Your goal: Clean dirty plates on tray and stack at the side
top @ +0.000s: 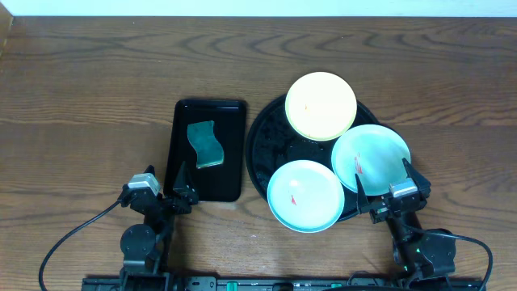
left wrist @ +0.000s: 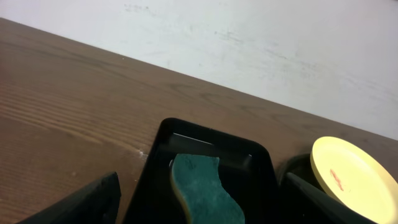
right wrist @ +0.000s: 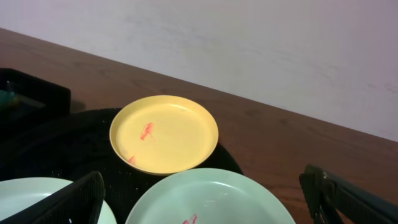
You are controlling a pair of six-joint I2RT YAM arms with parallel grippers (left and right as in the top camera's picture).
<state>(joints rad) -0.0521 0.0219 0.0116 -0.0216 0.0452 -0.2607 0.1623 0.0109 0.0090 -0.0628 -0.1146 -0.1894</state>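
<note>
Overhead: bright, even top light, faint shadows. Yellow plate (top: 321, 105) far ahead of right gripper (top: 381, 176) blown out near white. Glossy tray (top: 262, 137) shows soft reflections. Wrist views dimmer, softer. Own fingers (right wrist: 71, 200) dark, blurred at lower corners. Glint on rectangular tray rim (left wrist: 199, 140) ahead of left gripper (top: 167, 182).

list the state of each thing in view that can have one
yellow plate, red smears, on the round tray
right mint plate, red smear, on the round tray
near mint plate, red smear, on the round tray
sponge, lying unheld in the rectangular tray
left gripper, open, empty
right gripper, open, empty
</note>
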